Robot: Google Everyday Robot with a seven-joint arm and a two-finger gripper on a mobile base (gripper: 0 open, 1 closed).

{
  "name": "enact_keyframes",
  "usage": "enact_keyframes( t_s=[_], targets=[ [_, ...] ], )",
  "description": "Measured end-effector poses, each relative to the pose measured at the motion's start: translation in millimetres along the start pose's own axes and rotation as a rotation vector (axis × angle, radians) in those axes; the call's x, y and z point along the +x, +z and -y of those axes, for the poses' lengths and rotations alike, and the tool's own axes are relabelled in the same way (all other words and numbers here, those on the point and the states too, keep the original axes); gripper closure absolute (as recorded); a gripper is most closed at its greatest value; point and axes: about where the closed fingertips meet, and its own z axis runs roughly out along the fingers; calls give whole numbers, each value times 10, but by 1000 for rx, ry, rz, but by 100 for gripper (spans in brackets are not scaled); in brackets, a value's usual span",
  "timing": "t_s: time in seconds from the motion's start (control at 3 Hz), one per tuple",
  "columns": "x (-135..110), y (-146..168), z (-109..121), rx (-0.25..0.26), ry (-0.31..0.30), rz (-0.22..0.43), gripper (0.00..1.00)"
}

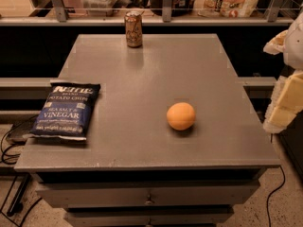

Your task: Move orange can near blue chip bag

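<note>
End effector (285,100): far right of the view, a pale cream shape hanging just beside the table's (142,145) right edge. It touches none of the things on the table. Apart or together? Apart.
Orange can (133,29): standing upright at the table's far edge, a little left of centre, well apart from the end effector.
Blue chip bag (66,110): lying flat at the left edge, white lettering facing up, well apart from the can.
Orange fruit (181,116): sitting right of centre, between the bag and the end effector, touching neither.
Table front: grey, with drawers below the top.
</note>
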Motion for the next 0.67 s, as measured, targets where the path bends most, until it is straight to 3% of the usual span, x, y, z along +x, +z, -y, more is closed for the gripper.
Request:
enact_keyframes(
  t_s=[0.33,0.67],
  targets=[
    [-10,3,8,1,0,10,0],
    [-147,43,127,16,6,160,0]
  ],
)
